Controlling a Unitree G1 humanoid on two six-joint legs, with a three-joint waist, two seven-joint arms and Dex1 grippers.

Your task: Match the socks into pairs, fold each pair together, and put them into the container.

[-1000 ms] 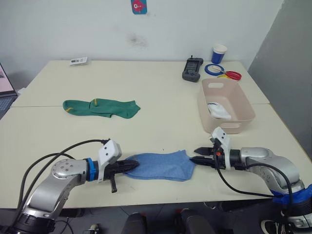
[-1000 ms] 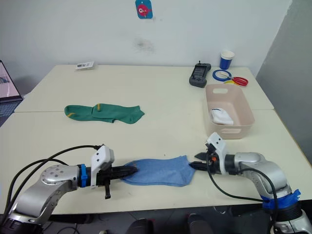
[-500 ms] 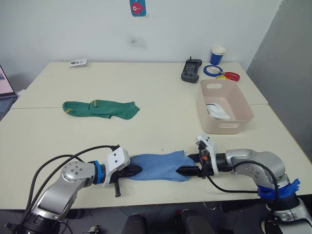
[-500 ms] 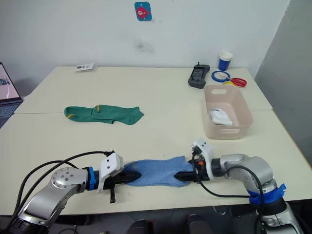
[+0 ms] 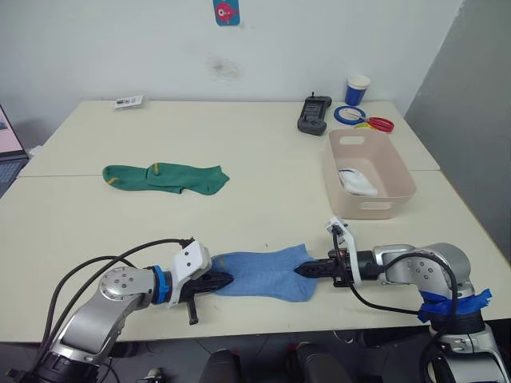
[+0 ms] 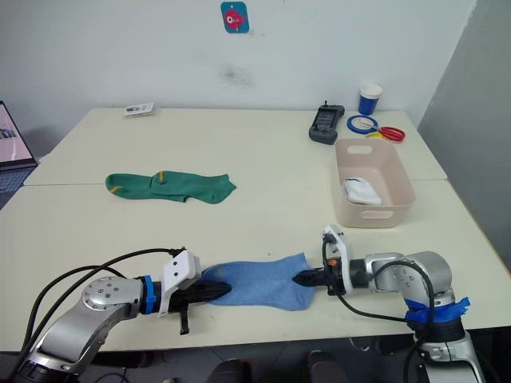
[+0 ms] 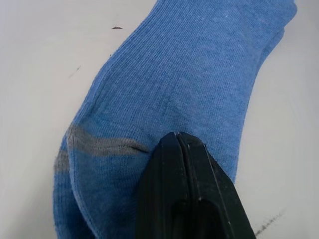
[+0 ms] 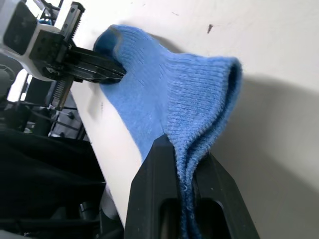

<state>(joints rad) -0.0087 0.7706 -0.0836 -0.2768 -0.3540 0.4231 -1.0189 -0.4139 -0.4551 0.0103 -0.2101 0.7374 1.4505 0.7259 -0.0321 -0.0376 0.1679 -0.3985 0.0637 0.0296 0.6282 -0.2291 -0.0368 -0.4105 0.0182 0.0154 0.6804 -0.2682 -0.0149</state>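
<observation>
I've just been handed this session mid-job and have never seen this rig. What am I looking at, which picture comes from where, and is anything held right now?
It is a humanoid robot with two arms, each ending in black two-finger jaws. The two wide pictures come from a stereo camera on its head, looking down over a pale table. The two close-ups come from cameras on the wrists, looking along each gripper.

The left gripper is shut on one end of the light blue socks, near a grey stripe. The right gripper is shut on the open cuff end, which the right wrist view shows lifted off the table.

Farther back lie the dark green socks. On the right, the pink container already holds a white sock bundle. Behind it sit a black handheld device, a blue cup and tape rings.
</observation>
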